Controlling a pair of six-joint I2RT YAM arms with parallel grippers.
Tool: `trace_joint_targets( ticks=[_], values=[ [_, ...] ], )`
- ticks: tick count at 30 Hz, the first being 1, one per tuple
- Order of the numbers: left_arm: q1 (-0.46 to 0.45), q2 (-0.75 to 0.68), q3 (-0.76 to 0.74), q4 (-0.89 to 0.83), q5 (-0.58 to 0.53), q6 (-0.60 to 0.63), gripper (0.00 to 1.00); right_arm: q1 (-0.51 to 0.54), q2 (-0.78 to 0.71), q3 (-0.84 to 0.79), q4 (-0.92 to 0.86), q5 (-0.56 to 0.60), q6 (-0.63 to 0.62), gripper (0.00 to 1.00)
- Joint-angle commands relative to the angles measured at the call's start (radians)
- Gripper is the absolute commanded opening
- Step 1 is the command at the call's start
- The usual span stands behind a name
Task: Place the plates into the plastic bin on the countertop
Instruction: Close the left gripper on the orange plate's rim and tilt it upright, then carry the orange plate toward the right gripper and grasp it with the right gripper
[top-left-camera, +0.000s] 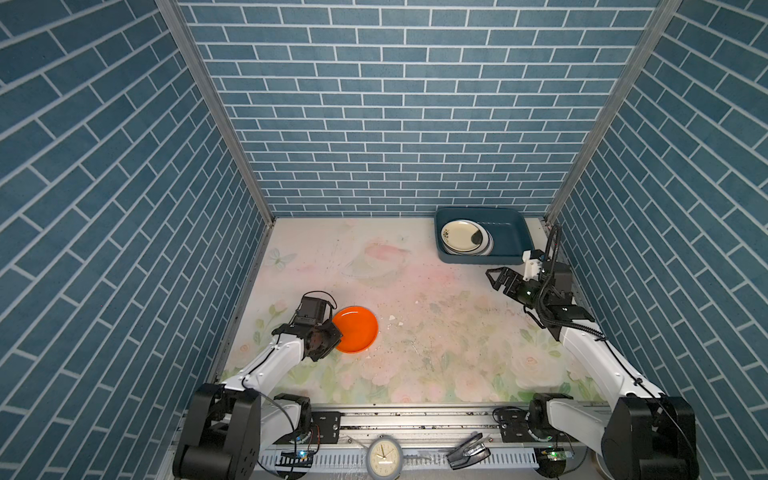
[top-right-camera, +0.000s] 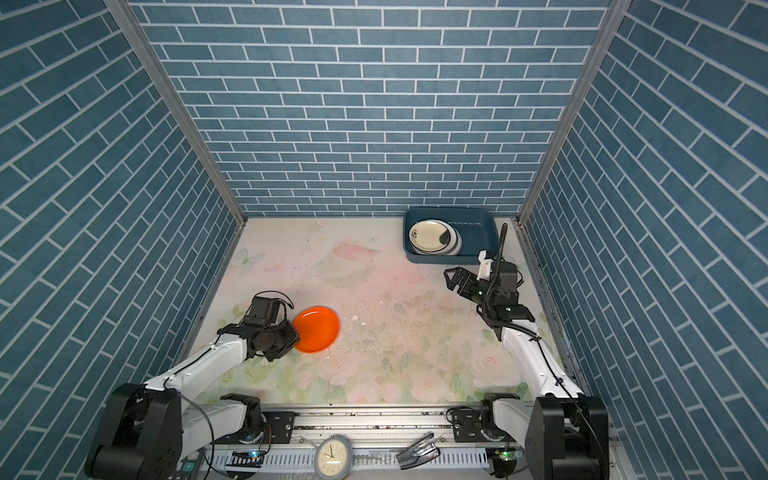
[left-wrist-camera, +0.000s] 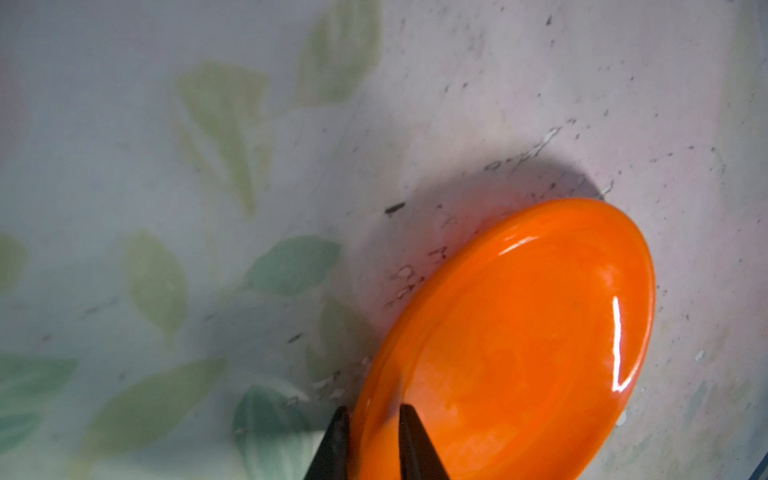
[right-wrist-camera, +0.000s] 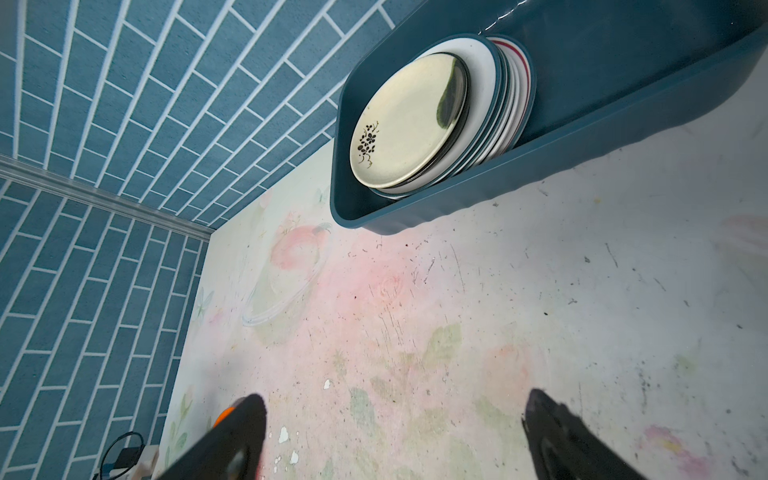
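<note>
The rim of a glossy orange round plate (top-left-camera: 356, 329) fills the gap between the fingers of the left gripper (left-wrist-camera: 371, 417). Ahead of the spread right gripper (right-wrist-camera: 397, 397), pale floral-printed countertop (top-left-camera: 415, 282) lies bare; beside it, a dark teal plastic bin (top-left-camera: 509, 226), half filled by stacked white plates (top-left-camera: 463, 236).

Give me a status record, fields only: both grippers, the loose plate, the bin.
left gripper: closing on the orange plate's rim
right gripper: open, empty, above the countertop beside the plastic bin
orange plate: on the countertop's left side, apart from the bin
plastic bin: back right corner, holds a stack of plates at its left end
plates outside bin: one, the orange plate
</note>
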Motion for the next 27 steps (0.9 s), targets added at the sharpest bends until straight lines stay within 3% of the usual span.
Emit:
trace_joint_targets(
  ticks=[1,14,23,27],
  values=[
    [0.009,0.072,0.072,0.04,0.026,0.049,0.17,-0.006,0.007,0.053,-0.061,0.032,0.008,0.96],
    [0.009,0.111,0.234,0.032,0.032,0.182,0.0,-0.012,-0.079,0.038,-0.182,0.09,0.008,0.94],
    [0.006,0.035,0.164,0.166,0.089,0.098,0.0,-0.012,-0.157,0.072,-0.227,0.076,0.067,0.92],
    [-0.001,0.041,0.191,0.179,0.122,0.085,0.0,-0.012,-0.141,0.093,-0.221,-0.004,0.07,0.9]
  ],
)
